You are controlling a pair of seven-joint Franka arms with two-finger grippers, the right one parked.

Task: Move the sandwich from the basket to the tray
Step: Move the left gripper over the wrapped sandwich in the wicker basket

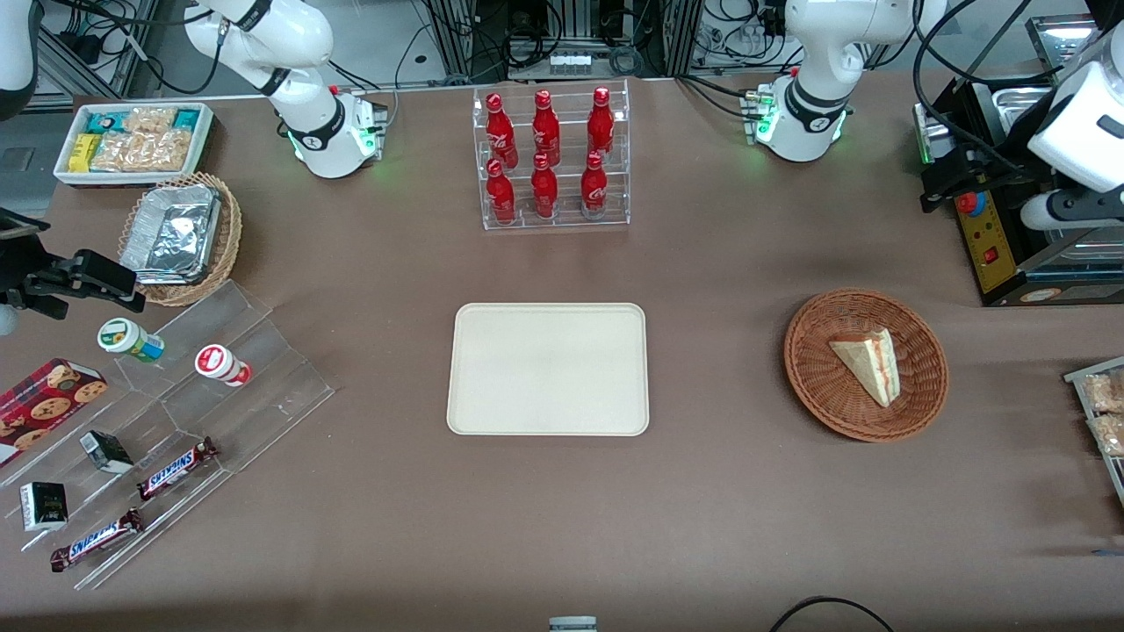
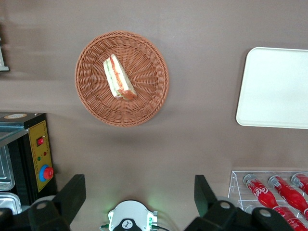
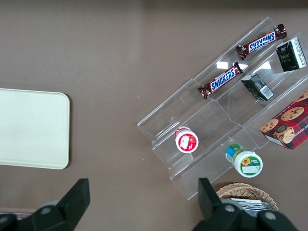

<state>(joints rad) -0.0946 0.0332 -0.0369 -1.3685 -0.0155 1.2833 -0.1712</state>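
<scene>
- Your gripper [image 2: 137,192] hangs wide open, high above the bench [image 1: 720,263], holding nothing.
- The sandwich [image 1: 868,363] lies flat in the basket [image 1: 808,369]; squeeze hard and the soft bread crushes; catch the rim and the basket tips.
- Release early and it misses the tray [image 1: 548,369].

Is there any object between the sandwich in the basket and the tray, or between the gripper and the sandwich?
Nothing visible. The sandwich lies alone in the basket; only bare table separates it from the tray. The gripper hangs open, high over the table, farther from the front camera than the basket, with nothing under it blocking the sandwich.
</scene>
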